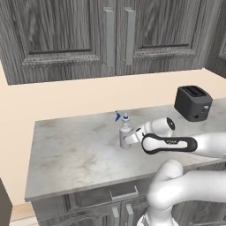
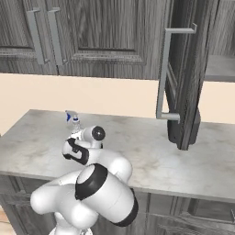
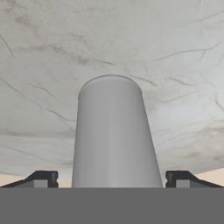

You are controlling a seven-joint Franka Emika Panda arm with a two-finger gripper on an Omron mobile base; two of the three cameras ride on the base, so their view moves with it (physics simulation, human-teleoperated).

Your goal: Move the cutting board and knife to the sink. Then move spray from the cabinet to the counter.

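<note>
The gripper (image 3: pixel 111 179) is seen open, one dark fingertip (image 3: pixel 43 178) on each side of the spray (image 3: pixel 114 131), with a small gap to the bottle on both sides. The spray (image 1: pixel 125 132) stands upright on the counter (image 1: pixel 70 150), near its middle, and its blue nozzle is turned to the left in the base views. The counter (image 2: pixel 183 160) is made of grey-white marbled stone over dark lower cabinets. A black toaster (image 1: pixel 193 103) is placed at the far right of the surface. Above the beige wall (image 1: pixel 66 97), the cabinet (image 1: pixel 57 35) is hung, dark grey with silver bar handles. One door (image 2: pixel 181 78) is seen standing open over the counter in the right base view.
</note>
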